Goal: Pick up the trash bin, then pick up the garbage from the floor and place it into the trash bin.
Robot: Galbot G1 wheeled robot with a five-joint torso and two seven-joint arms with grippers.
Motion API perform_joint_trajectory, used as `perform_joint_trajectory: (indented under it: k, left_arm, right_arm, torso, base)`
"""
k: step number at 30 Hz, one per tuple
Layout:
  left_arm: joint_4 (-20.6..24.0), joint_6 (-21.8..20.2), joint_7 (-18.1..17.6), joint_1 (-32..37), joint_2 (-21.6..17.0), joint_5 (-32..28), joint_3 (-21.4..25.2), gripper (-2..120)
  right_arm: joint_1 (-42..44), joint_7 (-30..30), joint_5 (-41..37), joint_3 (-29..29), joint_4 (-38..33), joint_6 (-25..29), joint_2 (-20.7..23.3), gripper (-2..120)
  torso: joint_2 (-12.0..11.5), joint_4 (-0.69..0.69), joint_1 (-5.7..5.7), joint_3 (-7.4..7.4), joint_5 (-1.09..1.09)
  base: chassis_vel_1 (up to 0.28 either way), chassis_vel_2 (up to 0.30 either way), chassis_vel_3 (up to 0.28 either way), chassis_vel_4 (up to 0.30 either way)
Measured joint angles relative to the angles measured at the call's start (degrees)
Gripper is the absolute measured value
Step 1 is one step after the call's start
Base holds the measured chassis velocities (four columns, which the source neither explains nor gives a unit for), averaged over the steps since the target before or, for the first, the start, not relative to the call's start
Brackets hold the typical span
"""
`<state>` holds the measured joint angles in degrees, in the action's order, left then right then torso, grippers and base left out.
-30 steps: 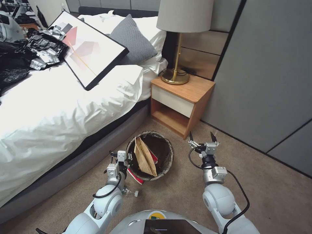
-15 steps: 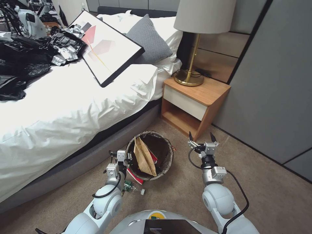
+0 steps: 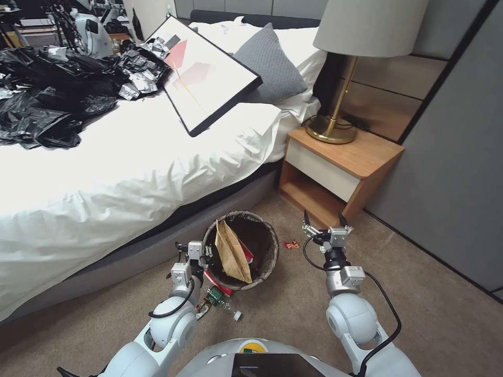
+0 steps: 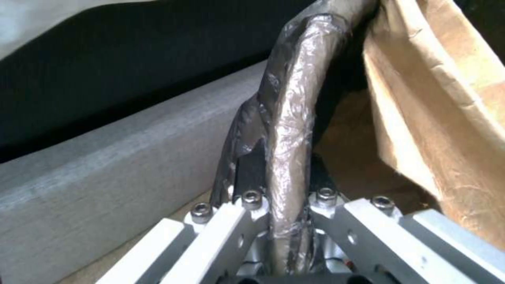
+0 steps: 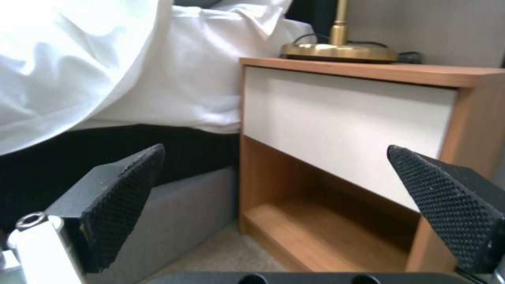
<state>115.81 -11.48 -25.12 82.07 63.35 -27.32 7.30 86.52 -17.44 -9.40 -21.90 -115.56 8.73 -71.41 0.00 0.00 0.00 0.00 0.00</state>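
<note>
The left gripper (image 4: pixel 284 221) pinches the trash bin (image 3: pixel 270 262) rim (seen close by the wrist); the right gripper (image 3: pixel 324 222) gapes wide, holding nothing.

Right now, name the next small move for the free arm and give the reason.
Probably lower the open right tool toward the red wrapper on the floor beside it. The left tool grips the trash bin rim, and that wrapper lies nearest the free arm.
</note>
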Motion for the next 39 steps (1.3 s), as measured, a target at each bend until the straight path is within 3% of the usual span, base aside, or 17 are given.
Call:
perform_joint_trajectory:
  k: [39]
  left_arm:
    - [0.2,0.6,0.5,1.1,0.8,2.0,-0.2,0]
  right_arm:
    - [0.7,-2.7,1.3,-1.8,-0.6,-1.4,-1.1,100]
  torso:
    - [0.0,0.01,0.00,0.00,0.01]
  base:
    - [0.034,0.026,0.030,0.027]
